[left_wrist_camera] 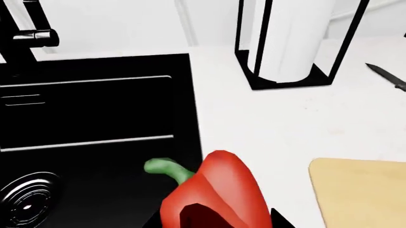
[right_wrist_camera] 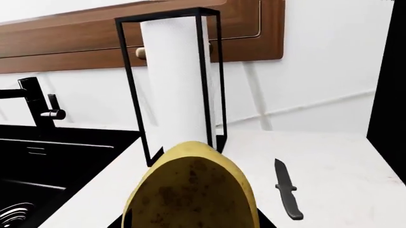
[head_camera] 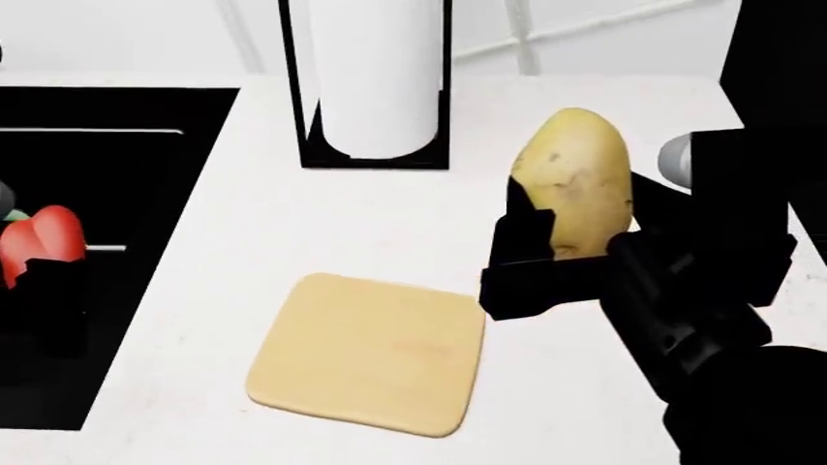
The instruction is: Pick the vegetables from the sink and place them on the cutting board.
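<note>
Your right claw (head_camera: 559,254) is clamped around the lower end of the tan-yellow oval potato with brown specks (head_camera: 576,184), holding it upright above the white bench (head_camera: 387,218), to the right of the flat pale wooden cutting board with rounded corners (head_camera: 368,352) and not over it. The board lies bare on the bench between your two arms.

Your left claw (head_camera: 45,286) grips the glossy red bell pepper with a green stem (head_camera: 39,242) from below, at the left edge of the head view, over the large black rectangular sink (head_camera: 116,116). In the left wrist view the pepper (left_wrist_camera: 216,194) hangs by the basin's rim, with the round drain (left_wrist_camera: 25,202) beneath and to one side and a corner of the board (left_wrist_camera: 362,190) close by; the fingers themselves are mostly out of that picture, so exactly how they seat on the pepper is hard to judge.

Behind the board stands a white paper towel roll in a black wire-frame holder (head_camera: 375,87), near the sink's edge. A black knife (right_wrist_camera: 286,190) lies flat on the bench beyond the potato, to the holder's right. The black angular faucet (right_wrist_camera: 38,107) rises at the sink's back edge, below a brown wooden wall cabinet (right_wrist_camera: 76,42). Your right forearm covers the bench's near right corner in the head view.
</note>
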`<state>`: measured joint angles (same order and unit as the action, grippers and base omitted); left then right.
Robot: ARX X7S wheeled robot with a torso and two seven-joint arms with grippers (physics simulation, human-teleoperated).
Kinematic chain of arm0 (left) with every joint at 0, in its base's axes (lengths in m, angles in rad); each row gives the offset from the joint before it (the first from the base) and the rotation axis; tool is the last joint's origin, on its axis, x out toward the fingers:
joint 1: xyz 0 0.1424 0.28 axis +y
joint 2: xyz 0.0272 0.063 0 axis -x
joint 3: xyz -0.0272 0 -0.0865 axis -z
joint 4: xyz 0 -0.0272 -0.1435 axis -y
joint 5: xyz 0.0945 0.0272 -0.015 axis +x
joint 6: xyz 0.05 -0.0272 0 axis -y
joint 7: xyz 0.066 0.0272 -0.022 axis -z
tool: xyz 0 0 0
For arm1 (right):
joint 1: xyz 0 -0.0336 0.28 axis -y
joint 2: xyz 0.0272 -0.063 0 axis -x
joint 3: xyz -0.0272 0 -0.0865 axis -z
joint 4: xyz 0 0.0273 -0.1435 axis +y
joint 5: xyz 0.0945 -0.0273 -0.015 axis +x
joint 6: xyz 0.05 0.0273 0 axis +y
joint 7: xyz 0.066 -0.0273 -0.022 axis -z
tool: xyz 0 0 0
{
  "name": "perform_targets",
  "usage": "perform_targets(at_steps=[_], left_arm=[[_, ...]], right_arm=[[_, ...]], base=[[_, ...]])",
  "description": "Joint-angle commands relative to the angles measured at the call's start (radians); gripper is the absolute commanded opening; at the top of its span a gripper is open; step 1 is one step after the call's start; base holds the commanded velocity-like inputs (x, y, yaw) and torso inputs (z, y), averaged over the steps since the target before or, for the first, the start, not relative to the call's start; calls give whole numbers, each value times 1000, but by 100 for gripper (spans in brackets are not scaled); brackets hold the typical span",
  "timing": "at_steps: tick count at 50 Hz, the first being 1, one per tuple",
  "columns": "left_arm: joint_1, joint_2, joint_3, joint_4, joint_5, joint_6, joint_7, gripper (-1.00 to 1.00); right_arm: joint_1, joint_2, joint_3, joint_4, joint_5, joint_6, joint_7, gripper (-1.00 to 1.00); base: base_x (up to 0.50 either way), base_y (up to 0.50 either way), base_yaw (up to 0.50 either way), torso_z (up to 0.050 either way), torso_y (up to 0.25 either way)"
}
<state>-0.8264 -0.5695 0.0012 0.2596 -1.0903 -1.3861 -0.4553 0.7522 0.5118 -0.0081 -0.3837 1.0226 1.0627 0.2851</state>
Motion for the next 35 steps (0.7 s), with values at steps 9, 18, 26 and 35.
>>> perform_targets(at_steps=[9,18,26,35], left_arm=[[8,-13,-5,5,-25,14,-9,-100],[-20,12,26,-4,-25,11,-23,-100],[-25,-9,6,17,-70,-13,-25,-100],[-42,10,39,5,-55,6,-28,-100]], right_arm=[[3,2,-24,3,-26,-5,-10,-100],[132,4,-107,36,62,213,39,-100],[311,-51,-116,125,234,454,150,-100],[381,-70,-254,271,294,482,171,-100]], base=[[313,0,0,0,1],[26,0,0,0,0],[0,0,0,2,1],[0,0,0,0,0]])
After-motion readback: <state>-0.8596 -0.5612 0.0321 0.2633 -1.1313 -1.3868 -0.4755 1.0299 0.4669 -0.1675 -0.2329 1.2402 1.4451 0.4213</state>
